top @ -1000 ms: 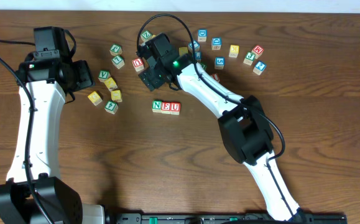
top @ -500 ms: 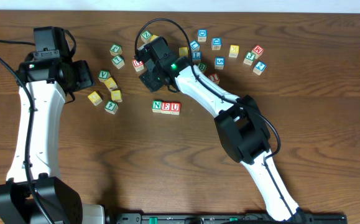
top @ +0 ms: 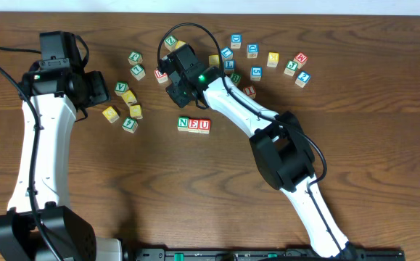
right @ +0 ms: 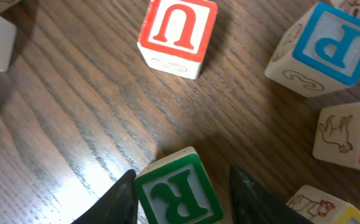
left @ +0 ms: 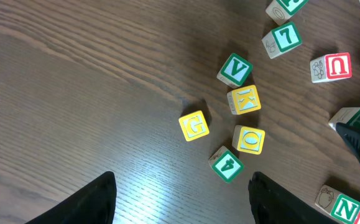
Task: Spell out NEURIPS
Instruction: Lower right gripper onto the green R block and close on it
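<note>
While the left end effector [left: 181, 180] hangs over the brown wooden bench [top: 122, 188] with its two dark fingers wide apart and nothing between them, the right end effector [right: 181, 175] is low over a small green wooden cube with the letter R [right: 176, 194]. Its fingers are apart, one on each side of that cube. One finger [right: 119, 199] touches the cube's side. A thin dark gap shows next to the other finger. The cube sits flat on the bench.

Just past it lies a loose red wooden cube with the letter U [right: 178, 28]. Off to one side is a blue wooden cube with the letter P [right: 326, 40]. Neither one touches the R cube.

From above, three cubes stand in a row near the middle of the bench, touching side by side: a green N cube [top: 183, 124], a red E cube [top: 194, 125] and a red U cube [top: 204, 125]. The R cube is near that row, on the far side from the robot.

Near the left end effector lie a green V cube [left: 234, 70], a yellow G cube [left: 194, 126], a yellow O cube [left: 249, 139] and a green 4 cube [left: 226, 165].
</note>
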